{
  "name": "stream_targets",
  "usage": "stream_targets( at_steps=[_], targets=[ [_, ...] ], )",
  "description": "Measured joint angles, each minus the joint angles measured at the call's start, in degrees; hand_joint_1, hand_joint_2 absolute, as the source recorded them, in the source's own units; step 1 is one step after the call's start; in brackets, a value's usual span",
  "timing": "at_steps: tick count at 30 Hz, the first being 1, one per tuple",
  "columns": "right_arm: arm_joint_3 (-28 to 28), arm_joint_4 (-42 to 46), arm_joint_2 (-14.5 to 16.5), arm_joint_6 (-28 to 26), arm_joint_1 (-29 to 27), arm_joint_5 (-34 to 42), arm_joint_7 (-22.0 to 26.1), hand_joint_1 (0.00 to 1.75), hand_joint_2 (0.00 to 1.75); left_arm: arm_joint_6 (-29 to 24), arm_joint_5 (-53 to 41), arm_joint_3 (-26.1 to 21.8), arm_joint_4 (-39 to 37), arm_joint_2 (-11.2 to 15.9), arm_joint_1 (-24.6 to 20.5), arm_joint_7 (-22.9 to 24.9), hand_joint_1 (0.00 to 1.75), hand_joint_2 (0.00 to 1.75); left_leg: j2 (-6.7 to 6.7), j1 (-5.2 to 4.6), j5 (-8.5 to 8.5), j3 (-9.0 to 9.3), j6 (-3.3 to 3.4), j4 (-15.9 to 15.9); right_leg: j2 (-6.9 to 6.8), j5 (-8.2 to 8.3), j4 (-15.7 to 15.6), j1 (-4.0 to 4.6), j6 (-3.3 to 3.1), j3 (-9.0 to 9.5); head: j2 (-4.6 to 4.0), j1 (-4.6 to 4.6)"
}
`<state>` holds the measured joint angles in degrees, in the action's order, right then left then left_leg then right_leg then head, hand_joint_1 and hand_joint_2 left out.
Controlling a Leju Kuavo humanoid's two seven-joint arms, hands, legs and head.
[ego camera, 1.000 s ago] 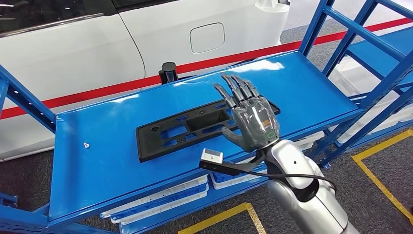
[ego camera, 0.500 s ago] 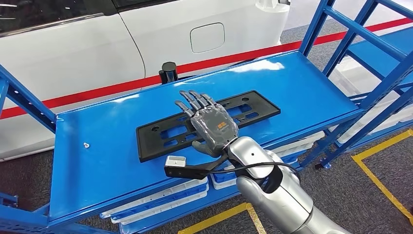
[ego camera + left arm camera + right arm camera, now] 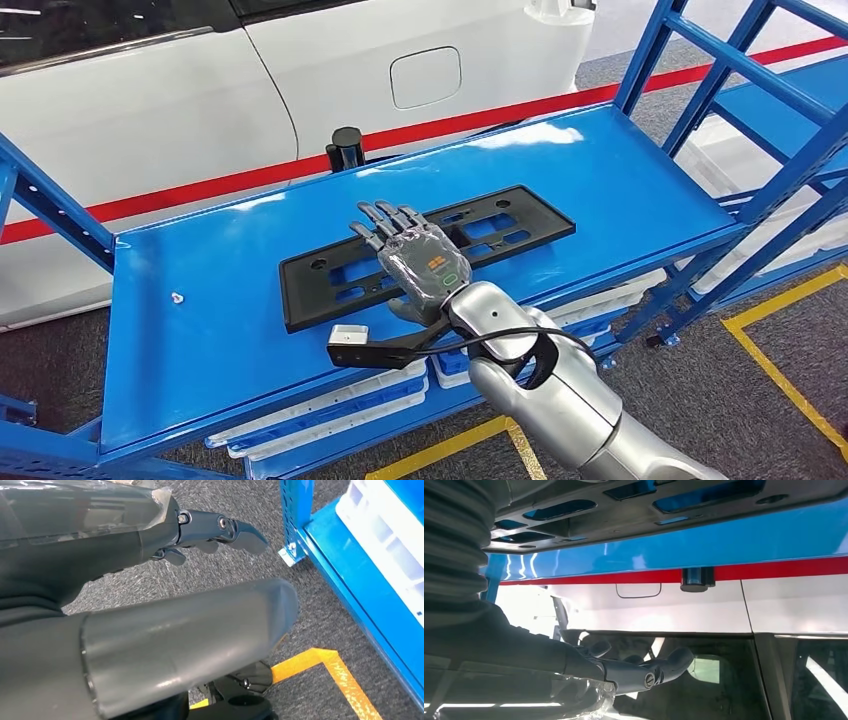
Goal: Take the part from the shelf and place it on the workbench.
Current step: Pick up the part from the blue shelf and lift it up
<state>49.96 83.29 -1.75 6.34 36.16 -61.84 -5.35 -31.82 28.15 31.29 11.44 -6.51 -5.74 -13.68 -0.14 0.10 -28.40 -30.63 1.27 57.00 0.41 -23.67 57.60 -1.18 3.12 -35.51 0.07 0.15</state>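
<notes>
Lower middle of the head view: white plastic trays (image 3: 330, 410) under the blue metal shelf top (image 3: 200, 330), contents not visible. Above, right hand (image 3: 420, 262) laid over the flat black slotted plastic part (image 3: 340, 270) at frame centre, fingers spread, nothing clasped. Bare blue surface around it. Left hand (image 3: 165, 605) above grey carpet, holding nothing. White car (image 3: 300, 70) along the top

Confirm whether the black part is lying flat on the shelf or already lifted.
Lying flat. The black part rests along the blue shelf, with the right hand spread over its middle; whether the fingers touch it, cannot tell.
</notes>
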Motion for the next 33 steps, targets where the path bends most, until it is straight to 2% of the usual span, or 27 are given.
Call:
stream_targets(
  at_steps=[17, 33],
  targets=[
    [1.14, -5.48, 3.11, -0.20, 1.41, 0.10, 0.60, 0.00, 1.75, -1.02, 1.94, -2.06, -0.27, 1.37, 0.15, -0.84, 0.00, 0.00, 0.00, 0.00, 0.00, 0.00, 0.00, 0.00, 0.00, 0.00, 0.00, 0.00, 0.00, 0.00, 0.01, 0.01],
    [0.70, -13.94, 5.61, -3.04, 1.74, -1.68, -0.98, 0.00, 1.75, -3.27, 4.17, -4.75, -0.85, 2.76, 1.77, -1.95, 0.00, 0.00, 0.00, 0.00, 0.00, 0.01, -0.01, 0.00, 0.00, 0.00, 0.00, 0.02, 0.00, -0.01, 0.00, 0.01]
  ],
)
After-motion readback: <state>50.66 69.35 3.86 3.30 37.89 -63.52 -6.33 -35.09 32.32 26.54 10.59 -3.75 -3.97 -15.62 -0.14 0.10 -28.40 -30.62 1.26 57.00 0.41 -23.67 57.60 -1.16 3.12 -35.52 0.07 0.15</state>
